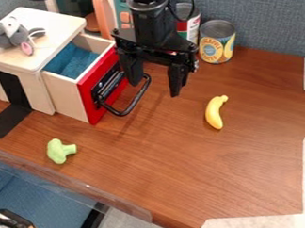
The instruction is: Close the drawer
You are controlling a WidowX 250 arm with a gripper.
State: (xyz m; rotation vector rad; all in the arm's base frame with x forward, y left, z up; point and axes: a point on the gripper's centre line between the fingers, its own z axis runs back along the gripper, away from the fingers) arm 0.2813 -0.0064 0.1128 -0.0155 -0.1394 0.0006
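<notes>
Drawer (65,97) juts from the box (59,24), rigid and light by its look, probably easy-sliding. Gripper (155,88) hangs out front of the box, spread, empty; I'd press the red face (86,98) squarely, not the handle (125,110).

Lettering on the yellow-and-blue can (217,44) — too small to read surely; the red-and-white can's (193,27) label — likewise unreadable.

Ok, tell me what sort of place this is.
Probably a robot test bench in an office or lab: a robot arm hangs over a wood-look table, toy food such as a banana lies on it, and tape marks its edge.
</notes>
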